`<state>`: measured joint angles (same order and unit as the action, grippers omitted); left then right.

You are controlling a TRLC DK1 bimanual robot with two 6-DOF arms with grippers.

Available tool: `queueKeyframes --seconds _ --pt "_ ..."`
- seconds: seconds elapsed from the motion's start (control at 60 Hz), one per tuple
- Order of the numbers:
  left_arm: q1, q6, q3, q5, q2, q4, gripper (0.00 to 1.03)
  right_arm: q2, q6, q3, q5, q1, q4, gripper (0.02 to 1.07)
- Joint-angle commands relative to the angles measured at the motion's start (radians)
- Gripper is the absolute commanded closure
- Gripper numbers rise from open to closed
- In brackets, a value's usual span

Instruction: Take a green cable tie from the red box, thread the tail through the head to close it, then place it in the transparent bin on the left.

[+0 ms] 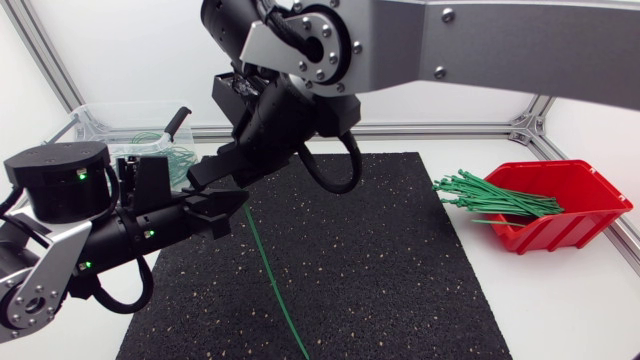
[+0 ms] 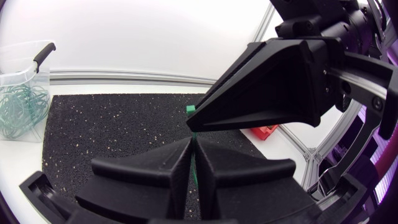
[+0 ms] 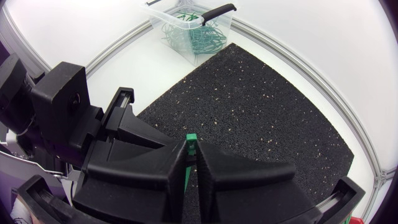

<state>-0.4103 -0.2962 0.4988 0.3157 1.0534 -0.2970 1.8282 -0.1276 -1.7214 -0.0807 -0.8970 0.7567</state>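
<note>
Both the left gripper (image 2: 193, 160) and the right gripper (image 3: 192, 154) clenched on one cable tie (image 1: 270, 275), apparently near its head; a slip or twist could swing the tail off line.

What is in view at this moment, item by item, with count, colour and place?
held cable tie: one, green, pinched by both grippers, long end running out over the mat
loose ties: a bundle, green, sticking out of the red box
red box: one, red, right of the mat
transparent bin: one, clear, black handle, beyond the mat's far left corner
closed ties: several, green, in the transparent bin
mat: one, black, speckled, mid-table
table: one, white
left gripper: black, shut on the held cable tie
right gripper: black, shut on it, its head at the fingertips
</note>
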Motion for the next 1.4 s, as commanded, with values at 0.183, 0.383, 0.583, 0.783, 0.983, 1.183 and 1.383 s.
queueKeyframes --seconds 0.183,0.383,0.583,0.783,0.983,1.183,1.383 --pt "0.018 -0.023 0.05 0.086 0.008 0.059 1.0 -0.061 0.005 0.059 0.016 -0.002 -0.026 0.69" --pt "0.084 -0.011 0.058 0.197 -0.012 0.073 1.0 -0.109 0.065 0.121 0.016 0.056 -0.056 0.59" --pt "0.122 0.003 0.061 0.247 -0.018 0.091 1.0 -0.156 0.132 0.197 0.009 0.118 -0.083 0.59" --pt "0.134 0.048 0.08 0.321 -0.013 0.148 1.0 -0.208 0.226 0.292 -0.071 0.138 -0.128 0.59" --pt "0.183 0.063 0.07 0.467 -0.015 0.087 1.0 -0.239 0.29 0.375 -0.205 0.139 -0.169 0.59" --pt "0.197 0.052 0.101 0.569 0.016 0.018 1.0 -0.314 0.359 0.424 -0.373 0.193 -0.165 0.59" --pt "0.131 0.048 0.147 0.592 0.069 -0.051 1.0 -0.392 0.456 0.47 -0.533 0.285 -0.115 0.51"
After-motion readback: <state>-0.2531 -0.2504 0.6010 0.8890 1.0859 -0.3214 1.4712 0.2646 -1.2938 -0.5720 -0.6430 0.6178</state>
